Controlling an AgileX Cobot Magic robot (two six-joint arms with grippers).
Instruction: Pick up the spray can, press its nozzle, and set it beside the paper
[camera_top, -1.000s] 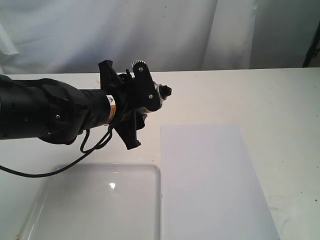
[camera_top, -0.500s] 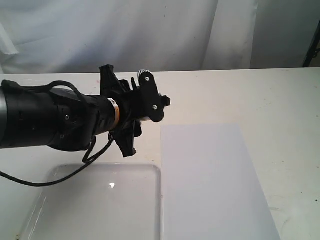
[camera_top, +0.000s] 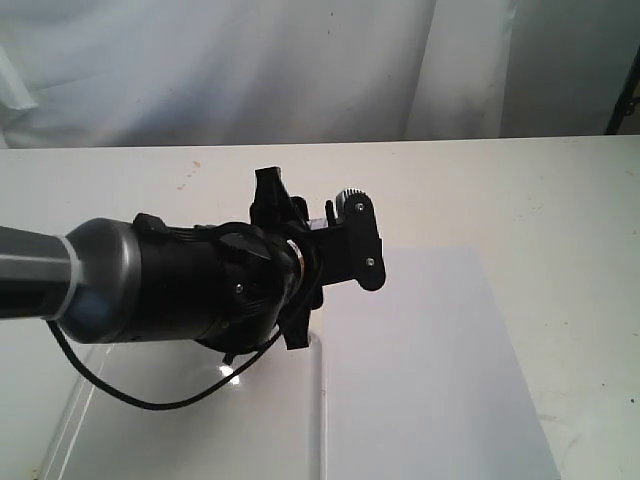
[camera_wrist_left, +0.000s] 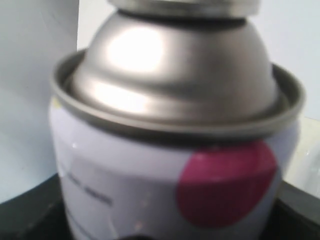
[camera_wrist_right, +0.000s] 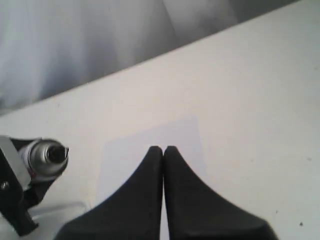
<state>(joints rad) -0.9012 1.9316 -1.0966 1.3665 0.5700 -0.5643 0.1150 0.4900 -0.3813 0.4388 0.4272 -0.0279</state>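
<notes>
Left gripper (camera_top: 340, 235) clamped on the spray can (camera_wrist_left: 175, 150), held off the table.
The can has a smooth silver domed shoulder and rolled rim above a glossy white body with a magenta dot (slightly blurred), and matte black fingers (camera_wrist_left: 25, 215) on either side. In the exterior view it hangs at the far left corner of the flat white paper (camera_top: 420, 370), near a glossy round-cornered tray (camera_top: 250, 430). The right gripper (camera_wrist_right: 163, 150) has its tapered jaws pressed together, empty.

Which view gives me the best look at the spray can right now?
Left wrist view: the spray can fills it, silver shoulder and magenta dot clear. Exterior view: the left gripper hides nearly all of it. Right wrist view: only its top end, small.
</notes>
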